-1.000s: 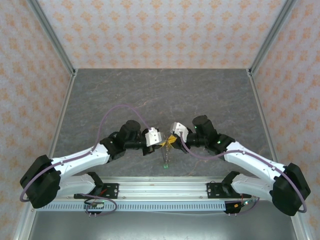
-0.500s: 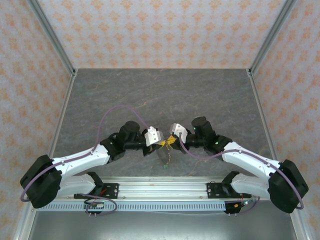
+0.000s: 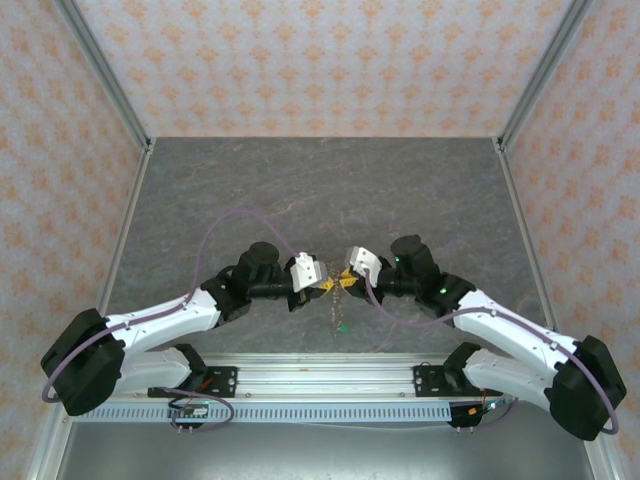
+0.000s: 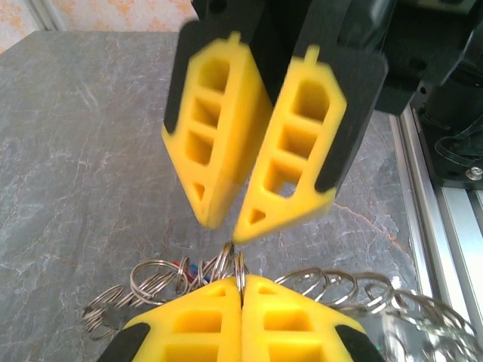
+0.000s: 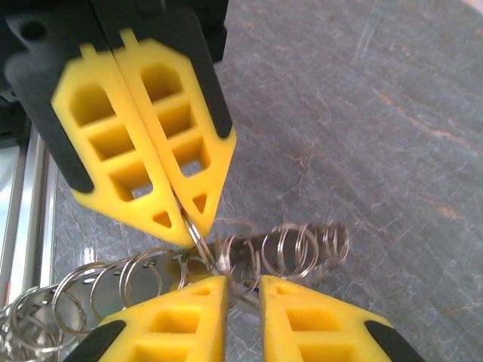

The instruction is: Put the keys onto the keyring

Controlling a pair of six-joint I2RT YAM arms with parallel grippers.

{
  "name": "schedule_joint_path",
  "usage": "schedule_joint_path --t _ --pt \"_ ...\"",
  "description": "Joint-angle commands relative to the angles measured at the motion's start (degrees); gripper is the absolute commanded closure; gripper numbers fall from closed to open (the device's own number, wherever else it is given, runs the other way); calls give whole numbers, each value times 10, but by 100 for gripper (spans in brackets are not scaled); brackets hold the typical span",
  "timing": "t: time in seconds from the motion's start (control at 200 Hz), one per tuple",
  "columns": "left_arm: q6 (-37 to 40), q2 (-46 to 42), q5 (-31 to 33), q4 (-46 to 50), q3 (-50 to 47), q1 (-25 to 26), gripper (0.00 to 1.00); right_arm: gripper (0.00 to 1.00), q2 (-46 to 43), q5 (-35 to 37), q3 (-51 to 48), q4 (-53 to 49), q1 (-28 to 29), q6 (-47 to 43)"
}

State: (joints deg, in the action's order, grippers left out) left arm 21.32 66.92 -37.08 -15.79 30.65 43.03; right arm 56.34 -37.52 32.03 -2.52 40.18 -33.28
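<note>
Materials around the keyring. The keyring itself is bare bright metal wire, polished, with small glints along its linked loops. The fingers of the right gripper, just beside the keyring, and those of the left gripper, touching it, are yellow moulded plastic, matt and smooth, with open cells and black satin plastic backing. The table under the keyring is a grey veined, stone-look sheet, smooth with a faint sheen. The rail near the keyring is pale brushed metal.
</note>
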Motion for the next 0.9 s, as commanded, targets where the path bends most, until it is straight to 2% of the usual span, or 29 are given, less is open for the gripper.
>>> schedule_joint_path --t 0.0,0.255,0.51,0.896 --pt "16 -2 -16 -28 13 1 100 82 -7 -14 10 -16 -1 -10" --pt "15 -5 -17 -28 15 1 100 82 4 -73 24 -18 -1 -25" --pt "20 -6 -27 -18 22 1 100 83 18 -74 13 43 -1 -8" --pt "17 -15 -23 -19 18 1 100 85 45 -59 10 20 -1 -33"
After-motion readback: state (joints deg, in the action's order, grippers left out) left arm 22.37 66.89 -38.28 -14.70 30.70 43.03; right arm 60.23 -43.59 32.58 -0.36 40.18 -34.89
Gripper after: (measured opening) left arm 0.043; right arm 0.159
